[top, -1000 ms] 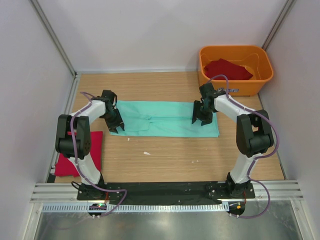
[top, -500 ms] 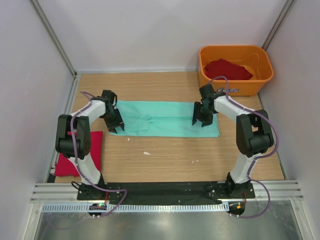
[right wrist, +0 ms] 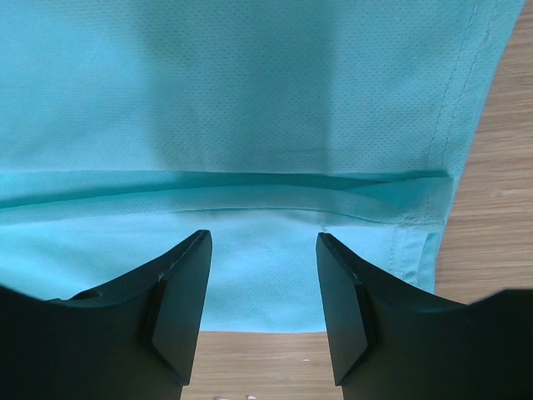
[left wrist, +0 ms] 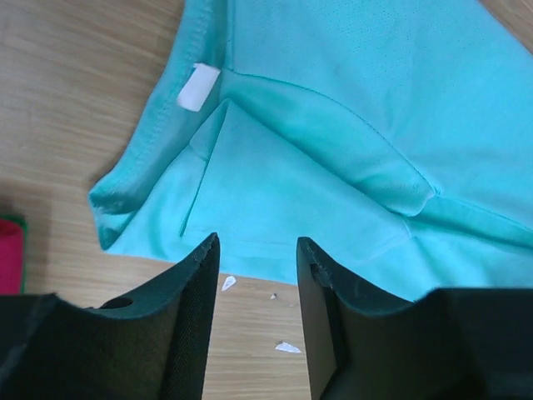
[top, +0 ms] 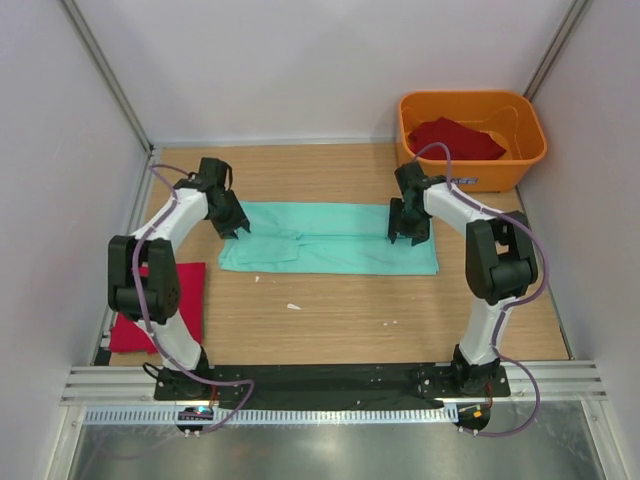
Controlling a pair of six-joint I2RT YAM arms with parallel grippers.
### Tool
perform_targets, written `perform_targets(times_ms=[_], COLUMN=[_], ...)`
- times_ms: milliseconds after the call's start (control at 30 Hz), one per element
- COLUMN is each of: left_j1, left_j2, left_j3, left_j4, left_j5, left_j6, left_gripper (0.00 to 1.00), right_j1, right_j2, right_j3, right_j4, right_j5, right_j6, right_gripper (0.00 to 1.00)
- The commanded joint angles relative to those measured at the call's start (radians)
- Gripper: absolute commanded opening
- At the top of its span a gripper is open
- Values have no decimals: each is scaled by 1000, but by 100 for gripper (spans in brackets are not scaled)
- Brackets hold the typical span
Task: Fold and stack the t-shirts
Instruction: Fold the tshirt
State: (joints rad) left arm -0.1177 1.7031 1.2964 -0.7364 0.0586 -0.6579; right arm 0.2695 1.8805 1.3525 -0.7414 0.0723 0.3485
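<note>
The mint-green t-shirt (top: pixel 330 240) lies folded into a long strip across the middle of the table. My left gripper (top: pixel 230 216) hovers open and empty over its far left corner. The left wrist view shows the shirt (left wrist: pixel 350 125) with its white neck label (left wrist: pixel 198 87) beyond my open gripper (left wrist: pixel 256 250). My right gripper (top: pixel 408 224) hovers open and empty over the shirt's right end. Its wrist view shows the folded layers (right wrist: pixel 250 100) and hem past my gripper (right wrist: pixel 262 242). One red t-shirt (top: pixel 165 300) lies folded at the left. Another red t-shirt (top: pixel 455 138) lies in the tub.
The orange plastic tub (top: pixel 480 180) stands at the back right, just behind my right arm. Small white scraps (top: pixel 293 306) lie on the wood in front of the green shirt. Walls close in the left, right and far sides.
My left gripper has moved away from me, from the shirt's near part toward its far edge. The right one moved only slightly. The shirt has not moved.
</note>
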Motion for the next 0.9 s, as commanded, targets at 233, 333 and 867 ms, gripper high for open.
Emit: perform_targets(times_ms=[233,333,867], left_j1=[-88,-88,-89], left_j2=[182,231,559], left_j3=[40,49,438], left_j4=[57,58,-21], left_j5=[27,12,-141], left_j6=[-51,-46,197], left_gripper=[35,35,33], right_j1=[22,30,278], right_j2=[40,54,9], right_j3=[16,0,-225], right_j4=[8,17,27], right_j5=[37,47,-32], right_j6=[-29,-26,58], right_gripper=[59,59,59])
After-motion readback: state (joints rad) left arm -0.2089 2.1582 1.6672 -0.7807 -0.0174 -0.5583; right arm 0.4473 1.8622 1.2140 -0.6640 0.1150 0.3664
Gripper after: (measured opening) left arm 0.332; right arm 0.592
